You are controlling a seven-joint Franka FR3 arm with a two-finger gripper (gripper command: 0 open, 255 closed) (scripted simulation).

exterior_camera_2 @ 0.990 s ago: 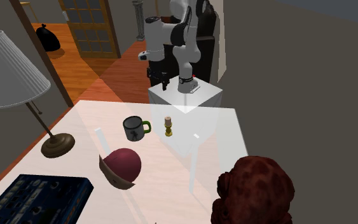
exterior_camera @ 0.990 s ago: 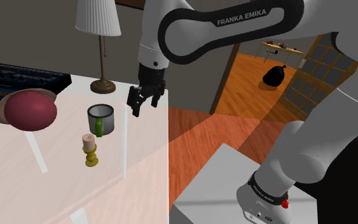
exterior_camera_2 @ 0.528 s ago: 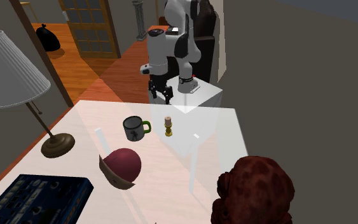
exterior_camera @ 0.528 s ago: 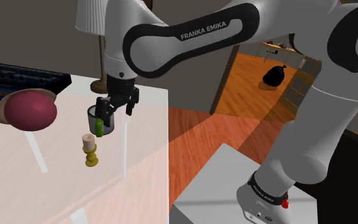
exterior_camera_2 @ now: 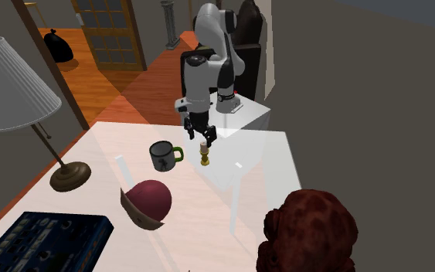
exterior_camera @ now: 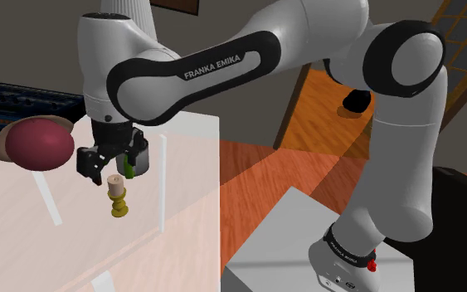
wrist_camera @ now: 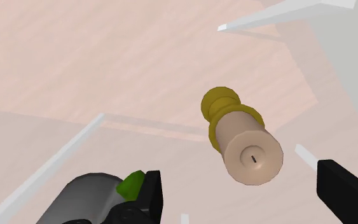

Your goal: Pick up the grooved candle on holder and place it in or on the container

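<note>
The candle (exterior_camera: 119, 192) is a short beige cylinder on a yellow holder, standing upright on the pale table (exterior_camera: 24, 240). My gripper (exterior_camera: 93, 171) hangs open just above it and slightly toward the shoulder view's left. In the second exterior view the gripper (exterior_camera_2: 205, 140) is directly over the candle (exterior_camera_2: 205, 156). The wrist view looks down on the candle's top (wrist_camera: 252, 156), which lies between the spread fingers (wrist_camera: 147, 194) without touching either. The container is a grey mug (exterior_camera_2: 162, 155) with a green handle, standing close beside the candle; the hand partly hides the mug (exterior_camera: 138, 158) in the shoulder view.
A maroon cap (exterior_camera_2: 149, 201) lies on the table past the mug. A lamp (exterior_camera_2: 11, 89) stands near one table edge, with a dark blue device (exterior_camera_2: 42, 239) and a shaggy red-brown object (exterior_camera_2: 308, 230) beyond. My white stand (exterior_camera_2: 235, 116) adjoins the table.
The arm has swung toward the shoulder view's left, carrying the gripper from beyond the table edge, past the mug, to just above the candle. The fingers stayed open.
</note>
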